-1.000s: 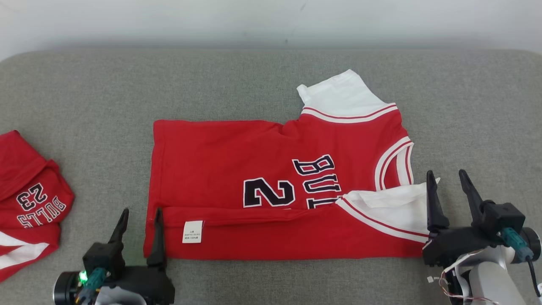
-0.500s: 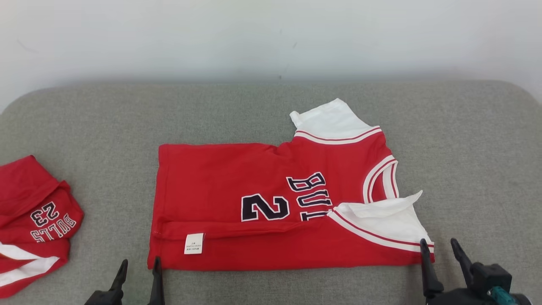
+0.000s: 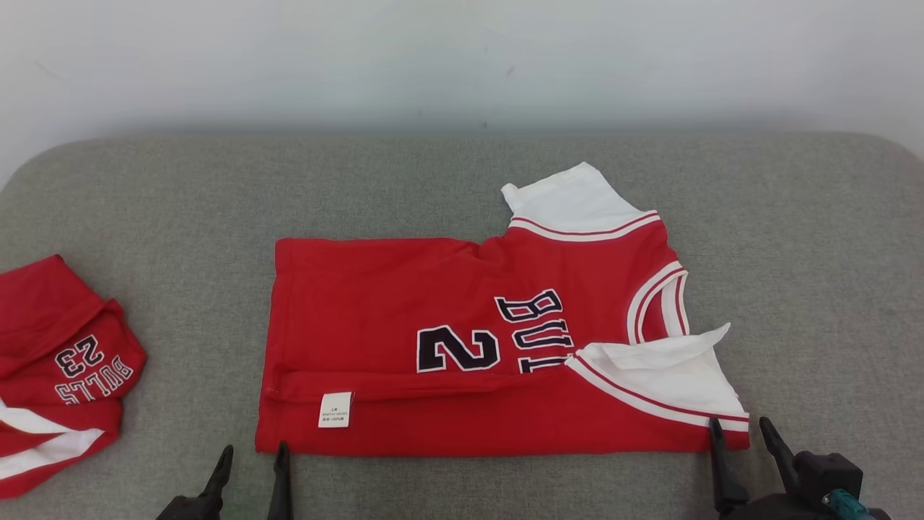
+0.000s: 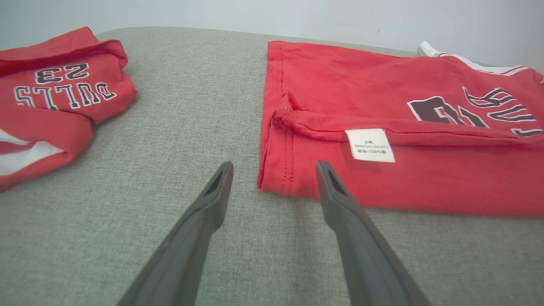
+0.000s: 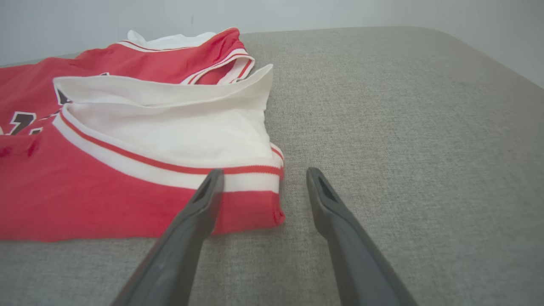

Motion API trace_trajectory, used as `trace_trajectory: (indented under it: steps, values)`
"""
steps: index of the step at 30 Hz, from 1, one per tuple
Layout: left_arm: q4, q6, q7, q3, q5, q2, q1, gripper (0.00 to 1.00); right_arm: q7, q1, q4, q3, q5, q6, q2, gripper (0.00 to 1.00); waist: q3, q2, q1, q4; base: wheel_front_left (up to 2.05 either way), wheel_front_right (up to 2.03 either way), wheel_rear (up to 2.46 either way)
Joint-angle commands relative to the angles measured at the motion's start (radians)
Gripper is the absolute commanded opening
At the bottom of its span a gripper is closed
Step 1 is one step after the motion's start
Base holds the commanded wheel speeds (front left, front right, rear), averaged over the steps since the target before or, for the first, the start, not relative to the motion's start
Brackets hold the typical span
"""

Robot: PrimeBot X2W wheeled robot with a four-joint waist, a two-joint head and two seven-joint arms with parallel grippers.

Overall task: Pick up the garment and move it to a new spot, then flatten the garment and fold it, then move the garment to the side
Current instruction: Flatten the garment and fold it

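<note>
As L claw gapes, garment lies just ahead.

Seemingly a lab-like test space: a grey fabric-covered pad against a plain white wall.

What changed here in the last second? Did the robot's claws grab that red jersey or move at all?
Both arms drew back toward the robot. The left gripper left the jersey at its hem corner, and the right gripper slid from beside the white sleeve to the near corner. Both are open and took hold of nothing. The head camera tilted up too. The jersey and the other jersey lie as before.
</note>
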Motion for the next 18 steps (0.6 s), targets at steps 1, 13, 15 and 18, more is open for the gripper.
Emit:
trace_trajectory:
  steps: [1, 13, 15, 18]
  values:
    - [0.005, -0.005, -0.003, -0.001, -0.002, 0.0, -0.019, 1.0, 0.0, -0.013, 0.009, -0.003, 0.013, -0.003, -0.001, 1.0, 0.016, 0.0, 0.0001, 0.006, 0.0, 0.0, 0.0]
    - [0.035, -0.02, -0.003, -0.016, -0.035, 0.0, -0.065, 1.0, 0.0, -0.051, 0.056, 0.038, 0.043, -0.003, -0.015, 0.0, 0.064, 0.0, 0.0001, 0.007, 0.0, 0.0, 0.0]
    - [0.038, -0.022, -0.003, -0.017, -0.042, 0.0, -0.073, 1.0, 0.0, -0.059, 0.052, 0.044, 0.047, -0.003, -0.02, 0.0, 0.072, 0.0, 0.0001, 0.005, 0.0, 0.0, 0.0]
    - [0.049, -0.024, -0.003, -0.016, -0.058, 0.0, -0.081, 1.0, 0.0, -0.063, 0.039, 0.055, 0.047, -0.003, -0.029, 0.0, 0.085, 0.0, 0.0001, 0.002, 0.0, 0.0, 0.0]
